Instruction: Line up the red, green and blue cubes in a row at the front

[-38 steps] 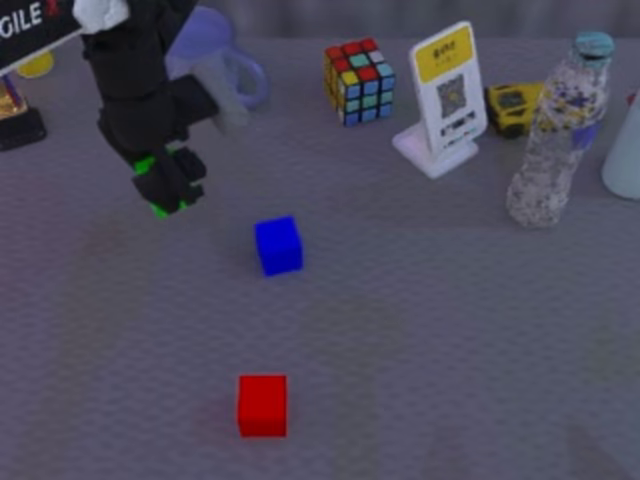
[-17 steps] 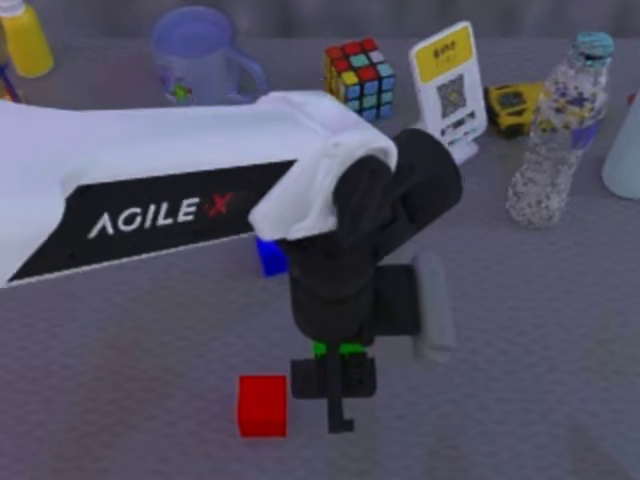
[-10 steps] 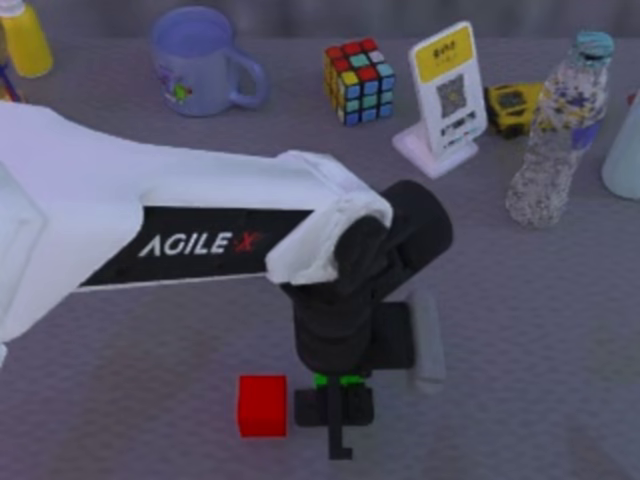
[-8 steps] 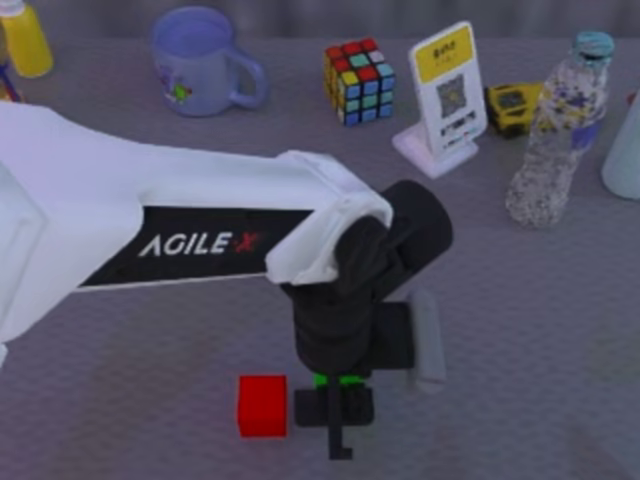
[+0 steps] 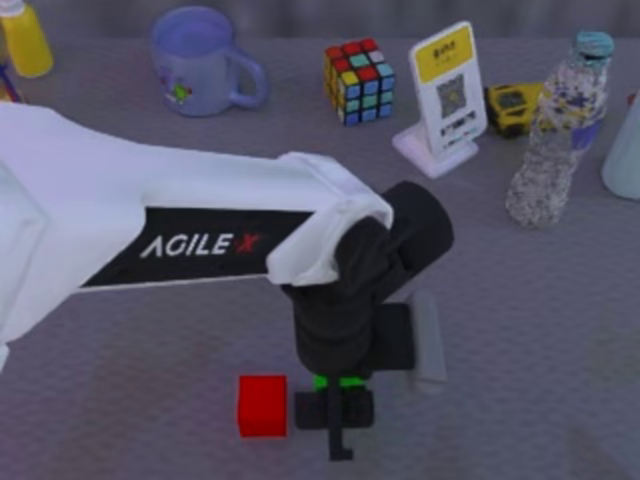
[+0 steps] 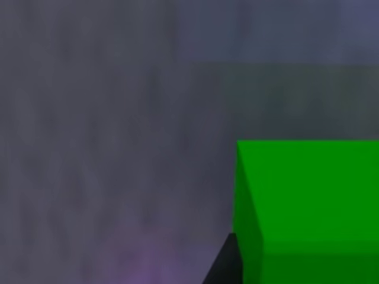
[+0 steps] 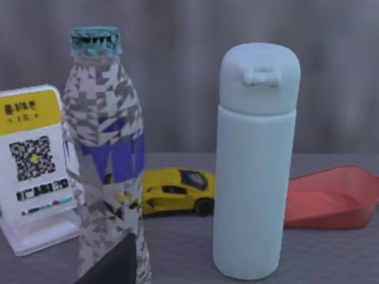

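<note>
The red cube [image 5: 262, 405] rests on the table near the front edge. Just to its right hangs my left gripper [image 5: 335, 408], pointing down from the long white arm that crosses the table. It is shut on the green cube [image 6: 308, 213], which shows as a thin green strip [image 5: 338, 381] under the wrist in the top view. In the left wrist view a dark fingertip [image 6: 226, 263] lies against the cube's side. The blue cube is hidden under the left arm. My right arm is out of the top view; one dark finger [image 7: 112, 263] shows in its wrist view.
Along the back stand a yellow bottle [image 5: 22, 38], a blue mug [image 5: 195, 60], a multicoloured puzzle cube [image 5: 359, 81], a QR sign [image 5: 447, 95], a yellow toy car [image 5: 512, 107] and a patterned bottle [image 5: 555, 135]. A pale flask [image 7: 254, 160] and a red scoop [image 7: 331, 198] are at far right.
The left arm swung from the back left to the front with the green cube and lowered beside the red cube. Over the last half second it has barely moved.
</note>
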`<state>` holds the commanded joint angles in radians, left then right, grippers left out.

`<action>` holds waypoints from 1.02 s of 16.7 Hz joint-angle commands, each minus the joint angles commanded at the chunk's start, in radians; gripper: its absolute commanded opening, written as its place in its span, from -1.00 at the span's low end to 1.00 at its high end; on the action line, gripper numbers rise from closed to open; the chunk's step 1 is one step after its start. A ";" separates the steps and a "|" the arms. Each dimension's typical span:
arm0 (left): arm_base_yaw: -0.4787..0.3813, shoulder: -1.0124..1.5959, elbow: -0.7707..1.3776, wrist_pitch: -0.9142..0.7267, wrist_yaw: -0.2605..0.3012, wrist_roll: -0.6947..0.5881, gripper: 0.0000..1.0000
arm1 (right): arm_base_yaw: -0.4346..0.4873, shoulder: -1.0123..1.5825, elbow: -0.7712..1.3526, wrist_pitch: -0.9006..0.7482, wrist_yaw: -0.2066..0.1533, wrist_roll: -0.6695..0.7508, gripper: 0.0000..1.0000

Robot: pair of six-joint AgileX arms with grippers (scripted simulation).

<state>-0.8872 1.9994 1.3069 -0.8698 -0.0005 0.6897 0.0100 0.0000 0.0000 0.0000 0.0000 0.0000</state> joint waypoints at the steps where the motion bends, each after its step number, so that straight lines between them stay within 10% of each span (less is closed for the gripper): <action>1: 0.000 0.000 0.000 0.000 0.000 0.000 0.36 | 0.000 0.000 0.000 0.000 0.000 0.000 1.00; 5: 0.000 0.000 0.000 0.000 0.000 0.000 0.96 | 0.000 0.000 0.000 0.000 0.000 0.000 1.00; 17: 0.003 -0.013 0.033 -0.041 -0.001 0.001 1.00 | 0.000 0.000 0.000 0.000 0.000 0.000 1.00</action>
<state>-0.8840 1.9867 1.3404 -0.9111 -0.0016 0.6902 0.0100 0.0000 0.0000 0.0000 0.0000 0.0000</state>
